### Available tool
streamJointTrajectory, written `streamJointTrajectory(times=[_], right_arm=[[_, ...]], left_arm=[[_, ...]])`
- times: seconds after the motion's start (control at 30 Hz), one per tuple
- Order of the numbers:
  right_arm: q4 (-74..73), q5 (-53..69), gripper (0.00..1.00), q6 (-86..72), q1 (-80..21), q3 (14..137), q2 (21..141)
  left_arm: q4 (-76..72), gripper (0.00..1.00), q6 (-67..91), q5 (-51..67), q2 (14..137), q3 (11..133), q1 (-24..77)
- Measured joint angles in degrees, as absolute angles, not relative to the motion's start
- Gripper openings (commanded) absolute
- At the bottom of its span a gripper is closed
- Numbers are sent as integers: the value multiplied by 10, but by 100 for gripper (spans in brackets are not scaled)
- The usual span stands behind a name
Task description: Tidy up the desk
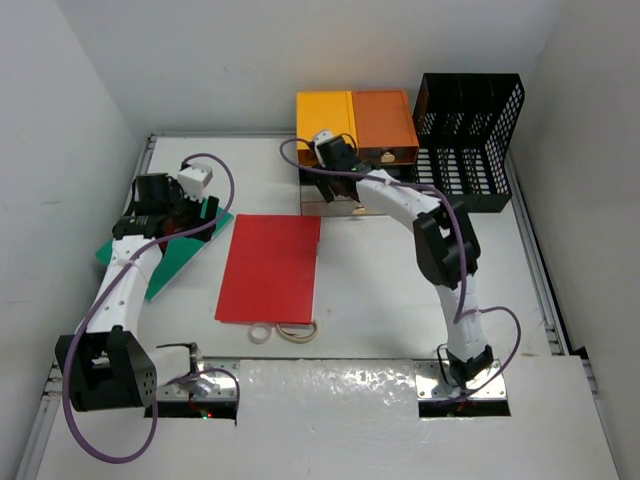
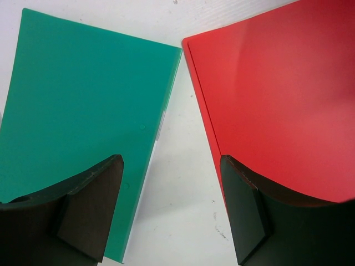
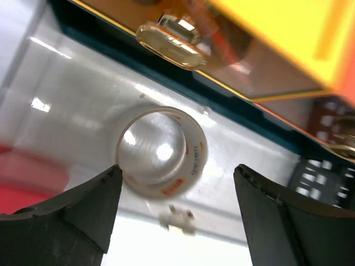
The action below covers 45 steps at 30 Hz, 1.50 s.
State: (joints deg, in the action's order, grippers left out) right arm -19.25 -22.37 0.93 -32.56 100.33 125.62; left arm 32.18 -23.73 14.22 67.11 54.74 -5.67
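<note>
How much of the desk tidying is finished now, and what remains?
Seemingly done: one tape roll lies in the open drawer. In hand: nothing; left gripper and right gripper are open. Remaining: green folder, red folder, second tape roll and rubber band lie on the desk.

The green folder (image 2: 83, 94) and red folder (image 2: 277, 94) look like smooth, slightly glossy plastic. The white desk (image 2: 183, 199) is matt; the tape roll (image 3: 192, 163) is clear and shiny.
</note>
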Motion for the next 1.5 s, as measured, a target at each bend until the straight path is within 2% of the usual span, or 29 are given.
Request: streamJointTrajectory(times=[0.1,0.23,0.33,0.43,0.53,0.67,0.77,0.97,1.5], right_arm=[[-208,-211,81,17,-330,990,1206],[-185,-166,74,35,-361,892,1074],[-148,-101,64,72,-438,780,966],[-109,4,58,97,-540,699,922],[-84,91,58,114,-619,642,930],[-96,129,57,136,-666,639,988],[-91,152,56,140,-673,668,1044],[-79,174,45,138,-677,693,1105],[-93,230,41,170,-726,709,1149]], left_arm=[[322,69,-237,142,671,547,-57],[321,69,-237,141,671,547,-57],[320,69,-236,130,671,547,-57],[315,70,-232,105,671,545,-60],[310,70,-230,86,672,536,-79],[304,70,-231,88,678,506,-139],[300,70,-230,93,678,479,-182],[289,70,-229,102,648,438,-207],[273,70,-227,123,650,437,-207]])
